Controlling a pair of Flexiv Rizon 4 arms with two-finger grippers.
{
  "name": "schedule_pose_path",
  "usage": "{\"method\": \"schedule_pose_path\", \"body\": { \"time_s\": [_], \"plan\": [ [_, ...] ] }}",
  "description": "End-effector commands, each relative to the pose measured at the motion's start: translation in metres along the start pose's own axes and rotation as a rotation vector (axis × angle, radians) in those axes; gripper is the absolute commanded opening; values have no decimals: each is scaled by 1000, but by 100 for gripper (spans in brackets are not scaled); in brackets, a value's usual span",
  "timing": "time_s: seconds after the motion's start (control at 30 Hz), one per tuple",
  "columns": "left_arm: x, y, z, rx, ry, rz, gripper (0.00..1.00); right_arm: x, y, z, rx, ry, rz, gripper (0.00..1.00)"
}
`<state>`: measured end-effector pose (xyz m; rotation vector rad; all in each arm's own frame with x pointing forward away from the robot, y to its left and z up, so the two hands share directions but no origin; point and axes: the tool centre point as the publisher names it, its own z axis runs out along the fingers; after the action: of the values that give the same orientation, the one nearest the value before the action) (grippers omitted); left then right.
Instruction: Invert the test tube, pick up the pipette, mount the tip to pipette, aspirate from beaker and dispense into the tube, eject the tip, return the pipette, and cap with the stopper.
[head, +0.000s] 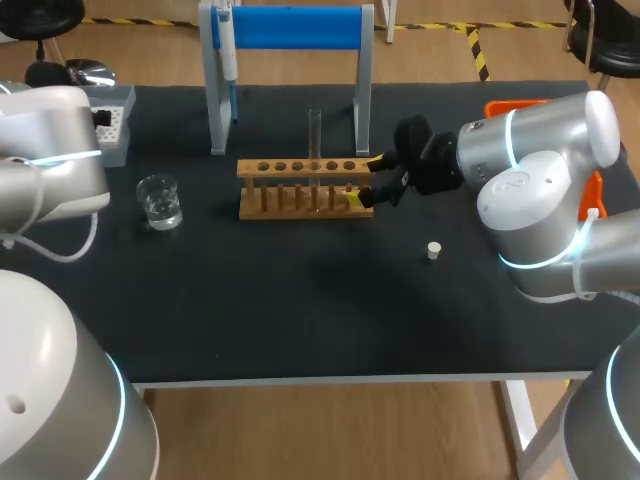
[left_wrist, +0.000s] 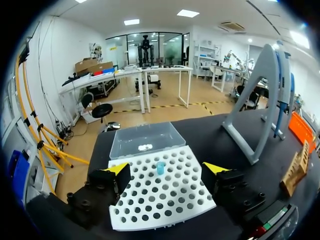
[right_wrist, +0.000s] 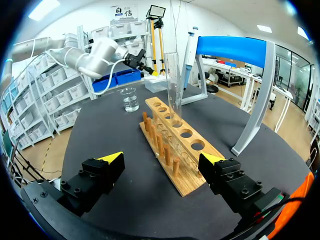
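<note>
A clear test tube (head: 315, 140) (right_wrist: 173, 82) stands upright in the wooden rack (head: 300, 187) (right_wrist: 176, 145). My right gripper (head: 366, 180) (right_wrist: 161, 161) is open at the rack's right end, its fingers on either side of the rack without touching it. My left gripper (left_wrist: 165, 172) hangs open just above the white tip box (left_wrist: 165, 197) (head: 112, 122), where a single blue tip (left_wrist: 160, 167) stands between the fingers. The pipette (head: 228, 55) (left_wrist: 286, 85) (right_wrist: 190, 52) hangs on the blue-topped stand (head: 290, 28). A beaker (head: 160, 201) (right_wrist: 130, 99) of clear liquid sits left of the rack. The small white stopper (head: 434, 250) lies right of centre.
The tip box's clear lid (left_wrist: 145, 140) lies open behind it. An orange object (head: 515, 106) sits at the table's far right, partly behind my right arm. My left arm (head: 50, 165) stays over the table's left edge.
</note>
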<state>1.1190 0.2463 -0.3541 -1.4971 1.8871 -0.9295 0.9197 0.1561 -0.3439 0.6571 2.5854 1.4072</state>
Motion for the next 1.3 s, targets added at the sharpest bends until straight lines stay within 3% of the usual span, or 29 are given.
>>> {"method": "schedule_pose_path", "body": {
  "time_s": [0.03,0.2,0.73,1.03,1.3],
  "plan": [
    [0,0,3,0,-3,-3,82,0,0,-1,1,0,0,100],
    [0,-2,5,4,-2,0,73,0,0,-1,1,0,0,100],
    [-2,-6,14,5,-6,7,64,0,0,-1,1,0,0,100],
    [-5,-6,17,7,-12,0,51,0,0,-1,1,0,0,100],
    [-6,-7,19,11,-15,-6,45,0,0,-1,1,0,0,100]
  ]
}}
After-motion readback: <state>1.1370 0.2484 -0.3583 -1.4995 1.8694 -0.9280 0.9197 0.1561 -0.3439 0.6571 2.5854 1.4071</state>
